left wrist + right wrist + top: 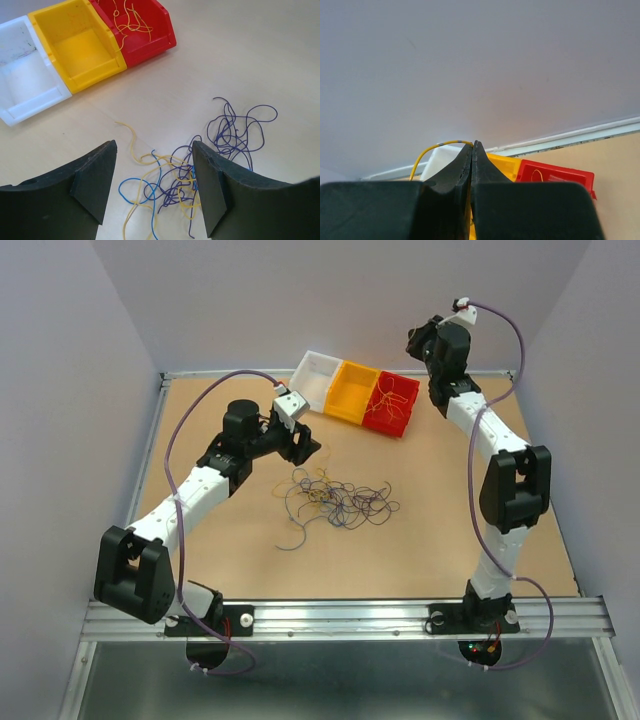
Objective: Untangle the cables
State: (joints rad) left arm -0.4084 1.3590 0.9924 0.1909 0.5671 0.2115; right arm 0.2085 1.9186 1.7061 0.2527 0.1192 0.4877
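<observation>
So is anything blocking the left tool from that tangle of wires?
Nothing visible does. The left tool is open, with the tangle showing right between its fingers in its wrist view. The bins sit beyond, out of the way.

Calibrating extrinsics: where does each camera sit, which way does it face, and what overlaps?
Top external: above and behind the arm bases, looking down on the tan wooden table; both arms whole, tangle of thin blue, purple and yellow wires mid-table.
Left wrist: over that tangle, facing down and toward the far edge; open left gripper frames the wires, row of white, yellow and red plastic bins beyond.
Right wrist: raised, facing the grey back wall; shut right gripper pinches a thin yellow wire.
Shared: the bins show in all three.
</observation>
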